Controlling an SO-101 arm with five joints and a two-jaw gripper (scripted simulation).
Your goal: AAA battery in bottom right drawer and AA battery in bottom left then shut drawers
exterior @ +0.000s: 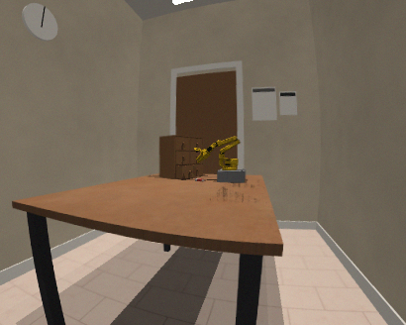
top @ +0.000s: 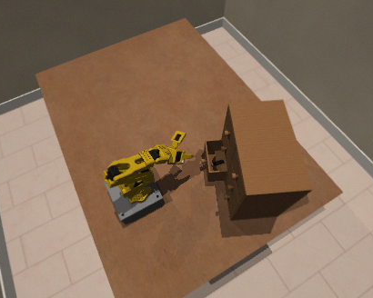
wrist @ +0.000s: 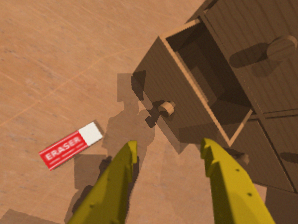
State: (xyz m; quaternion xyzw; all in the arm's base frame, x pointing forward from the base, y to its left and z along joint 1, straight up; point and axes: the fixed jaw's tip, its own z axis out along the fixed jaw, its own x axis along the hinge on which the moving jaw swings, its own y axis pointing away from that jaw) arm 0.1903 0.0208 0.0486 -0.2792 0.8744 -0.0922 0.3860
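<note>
The wooden chest [top: 263, 156] stands on the table with its drawers facing my arm. One bottom-row drawer [top: 216, 159], on the left half as I face the chest, is pulled out. A small dark thing [top: 217, 162] lies inside it; I cannot tell which battery it is. In the wrist view the open drawer [wrist: 202, 90] and its knob [wrist: 166, 108] lie just ahead of the fingers. My gripper [wrist: 167, 147] hovers above the table in front of that drawer, with its fingers a little apart and nothing between them. It also shows in the overhead view [top: 190, 155]. No other battery is in view.
A red and white eraser [wrist: 72, 145] lies on the table to the left of the fingers. It shows as a red speck in the exterior view [exterior: 199, 180]. The other drawers of the chest are shut. The arm's base [top: 136, 202] stands near the chest.
</note>
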